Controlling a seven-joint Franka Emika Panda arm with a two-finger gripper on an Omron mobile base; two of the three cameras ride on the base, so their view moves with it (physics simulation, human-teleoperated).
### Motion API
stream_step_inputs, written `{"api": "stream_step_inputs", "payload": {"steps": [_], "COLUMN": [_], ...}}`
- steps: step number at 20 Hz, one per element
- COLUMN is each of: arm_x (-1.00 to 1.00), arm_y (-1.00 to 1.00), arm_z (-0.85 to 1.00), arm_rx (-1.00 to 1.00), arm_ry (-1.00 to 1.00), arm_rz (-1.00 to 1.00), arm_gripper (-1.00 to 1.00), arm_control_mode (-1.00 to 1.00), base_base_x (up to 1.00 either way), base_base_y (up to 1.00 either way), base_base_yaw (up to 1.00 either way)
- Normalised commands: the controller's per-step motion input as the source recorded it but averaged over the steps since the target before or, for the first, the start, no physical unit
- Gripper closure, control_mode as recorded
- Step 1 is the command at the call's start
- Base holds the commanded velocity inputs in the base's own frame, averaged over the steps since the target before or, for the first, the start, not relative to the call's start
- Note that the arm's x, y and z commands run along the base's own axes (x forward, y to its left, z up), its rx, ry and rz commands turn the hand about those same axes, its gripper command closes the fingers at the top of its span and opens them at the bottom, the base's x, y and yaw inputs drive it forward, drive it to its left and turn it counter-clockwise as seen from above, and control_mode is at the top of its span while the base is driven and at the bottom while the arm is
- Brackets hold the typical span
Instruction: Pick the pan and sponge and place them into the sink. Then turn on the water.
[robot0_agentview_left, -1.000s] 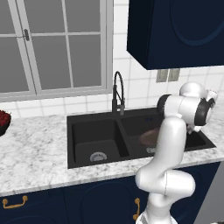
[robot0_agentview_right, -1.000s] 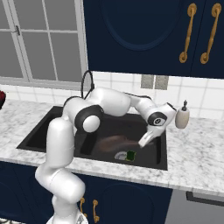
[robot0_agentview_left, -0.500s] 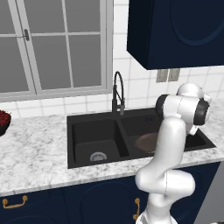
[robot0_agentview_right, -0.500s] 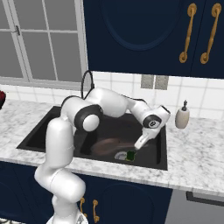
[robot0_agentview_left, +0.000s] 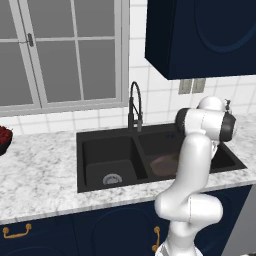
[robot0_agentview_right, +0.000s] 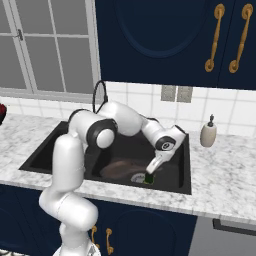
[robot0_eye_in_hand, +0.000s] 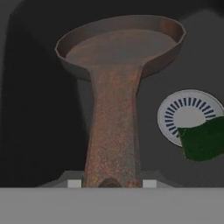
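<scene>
the gripper was low in the right basin of the sink, fingers clamped on the handle of the pan. the pan lay on the floor beside the sponge and the drain. it should release, then rise straight.

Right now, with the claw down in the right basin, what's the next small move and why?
Probably open the claw and let go: it is shut on the handle of the round brownish pan, which already lies in the matte black double sink beside the green sponge by the drain. Water isn't running yet.
</scene>
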Motion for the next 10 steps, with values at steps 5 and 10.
{"api": "stream_step_inputs", "payload": {"steps": [5,10], "arm_x": [0.24,0.40], "arm_y": [0.00,0.00], "arm_z": [-0.37,-0.34], "arm_rx": [-0.01,-0.02], "arm_ry": [0.00,0.00], "arm_rz": [0.00,0.00], "arm_gripper": [1.00,1.00], "arm_control_mode": [-1.00,-1.00], "base_base_x": [0.00,0.00], "base_base_y": [0.00,0.00], "base_base_yaw": [0.00,0.00]}}
